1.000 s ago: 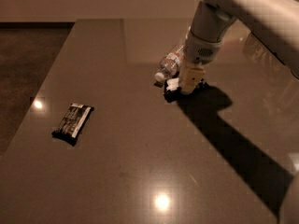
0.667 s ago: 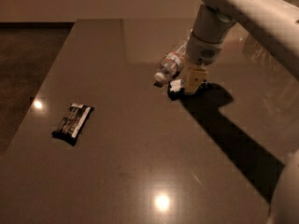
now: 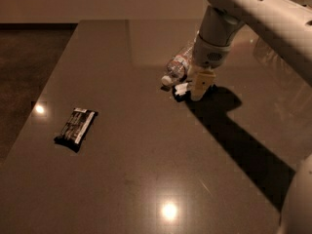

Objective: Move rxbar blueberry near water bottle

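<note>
The rxbar blueberry (image 3: 181, 89), dark with a white panel, lies on the brown table just in front of the water bottle (image 3: 176, 67). The clear bottle lies on its side, its white cap pointing toward the front left. My gripper (image 3: 197, 90) is down at the table surface on the right end of the bar, covering part of it. The bar's left end shows next to the bottle's cap.
A smaller black bar with white lettering (image 3: 75, 126) lies at the table's left side. The table's left edge (image 3: 48, 84) drops to dark floor. My arm (image 3: 253, 9) comes in from the upper right and casts a long shadow toward the front right.
My gripper has opened. The gripper stays at the bar beside the bottle, shifted only very slightly. The bar and bottle have not moved.
</note>
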`<action>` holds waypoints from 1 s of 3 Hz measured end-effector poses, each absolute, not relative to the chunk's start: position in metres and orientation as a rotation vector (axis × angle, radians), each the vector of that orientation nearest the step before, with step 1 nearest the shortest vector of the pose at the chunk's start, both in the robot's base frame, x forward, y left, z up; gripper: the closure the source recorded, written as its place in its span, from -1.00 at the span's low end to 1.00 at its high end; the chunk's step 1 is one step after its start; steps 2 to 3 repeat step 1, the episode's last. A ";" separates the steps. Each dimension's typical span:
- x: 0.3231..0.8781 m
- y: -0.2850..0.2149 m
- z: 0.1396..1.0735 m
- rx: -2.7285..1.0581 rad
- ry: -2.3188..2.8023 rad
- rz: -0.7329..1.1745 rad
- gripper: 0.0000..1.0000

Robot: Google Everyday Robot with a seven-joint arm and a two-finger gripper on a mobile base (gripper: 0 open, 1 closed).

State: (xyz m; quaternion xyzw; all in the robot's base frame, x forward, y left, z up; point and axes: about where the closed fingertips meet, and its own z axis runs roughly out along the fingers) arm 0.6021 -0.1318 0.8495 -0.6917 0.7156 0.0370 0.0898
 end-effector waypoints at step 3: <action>0.603 -0.131 0.848 -2.055 2.126 0.109 -1.00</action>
